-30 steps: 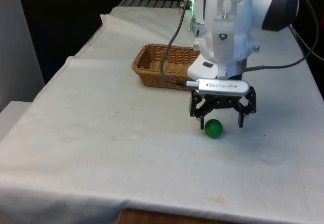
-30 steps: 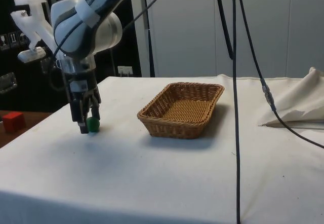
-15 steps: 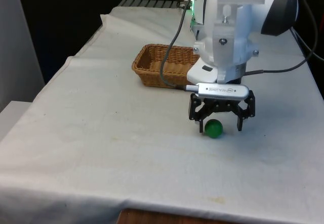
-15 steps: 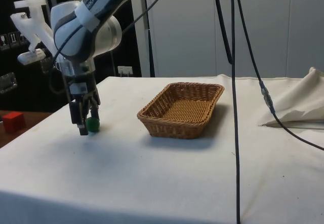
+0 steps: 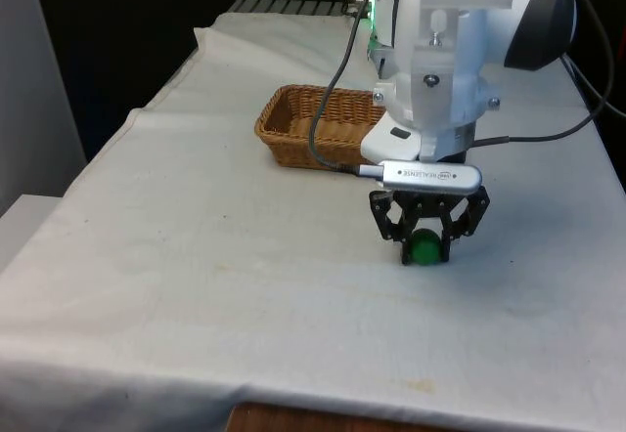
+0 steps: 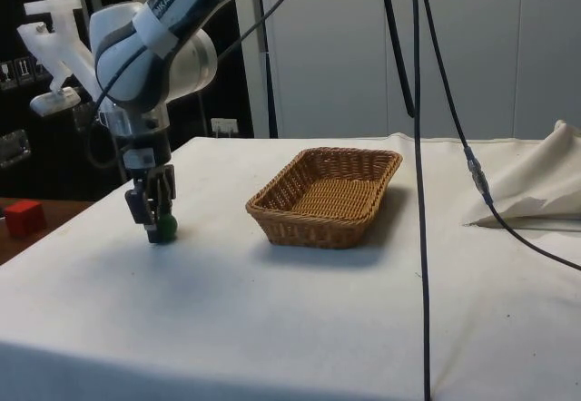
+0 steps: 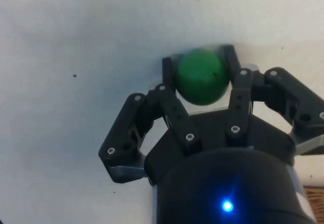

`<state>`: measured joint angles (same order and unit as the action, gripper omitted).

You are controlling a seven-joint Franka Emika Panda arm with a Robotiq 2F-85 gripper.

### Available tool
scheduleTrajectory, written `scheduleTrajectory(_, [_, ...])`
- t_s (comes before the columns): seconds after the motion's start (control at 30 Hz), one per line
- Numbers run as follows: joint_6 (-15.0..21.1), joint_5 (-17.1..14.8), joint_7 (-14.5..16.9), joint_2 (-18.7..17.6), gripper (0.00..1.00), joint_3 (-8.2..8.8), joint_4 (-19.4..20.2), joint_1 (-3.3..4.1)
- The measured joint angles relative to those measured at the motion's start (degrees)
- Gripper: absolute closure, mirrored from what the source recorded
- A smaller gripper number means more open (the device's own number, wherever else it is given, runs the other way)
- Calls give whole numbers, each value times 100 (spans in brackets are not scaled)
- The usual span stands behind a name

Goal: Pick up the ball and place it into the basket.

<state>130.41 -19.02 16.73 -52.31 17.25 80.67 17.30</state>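
While the green ball (image 5: 424,247) sits low on the white table (image 5: 215,256), it is squeezed between the two black fingers (image 7: 171,72) of the gripper (image 5: 424,249). In the side view, the ball (image 6: 164,229) is seen well apart from the brown basket (image 6: 327,197), near the table's edge.

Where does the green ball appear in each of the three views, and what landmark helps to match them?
Front view: the green ball sits between the gripper fingers, on the white cloth, nearer the camera than the wicker basket.
Side view: the green ball is at the picture's left, the basket to its right.
Wrist view: the green ball is clamped between both fingers.
Shared landmark: the gripper.
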Motion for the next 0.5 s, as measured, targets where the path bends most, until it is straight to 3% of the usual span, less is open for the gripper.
scheduleTrajectory(0.27, [-34, 0, 0, 17, 100, 17, -29, 0])
scheduleTrajectory(0.5, [-235, 29, 0, 367, 100, 57, 166, 40])
